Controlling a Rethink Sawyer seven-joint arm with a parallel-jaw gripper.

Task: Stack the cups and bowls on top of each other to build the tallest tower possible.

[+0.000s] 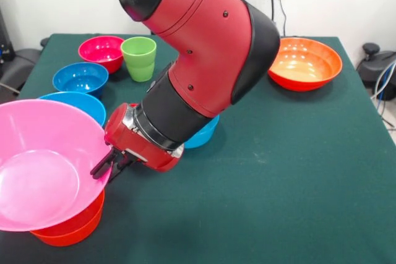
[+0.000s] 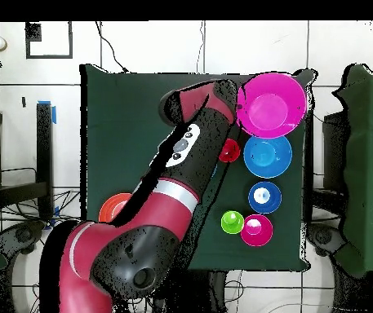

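Observation:
The huge hot-pink bowl [image 1: 43, 165] [image 2: 271, 103] sits tilted on an orange bowl [image 1: 69, 228] at the table's near left in the front view. My gripper [image 1: 104, 164] is shut on the pink bowl's right rim, with black fingers [image 1: 99, 168] on either side of it. Behind stand a large light blue bowl [image 1: 77, 103] [image 2: 268, 155], a smaller blue bowl [image 1: 80, 78] [image 2: 264, 196], a magenta bowl [image 1: 101, 51] [image 2: 256, 229] and the green cup [image 1: 139, 58] [image 2: 232, 220]. The red cup [image 2: 228, 151] shows beside my arm from overhead. A second orange bowl [image 1: 304, 63] [image 2: 112, 208] stands alone.
My arm [image 1: 198, 60] lies low across the table's middle and covers most of another blue bowl [image 1: 207, 133]. The pink bowl overhangs the green table's [image 1: 278, 183] left edge in the front view.

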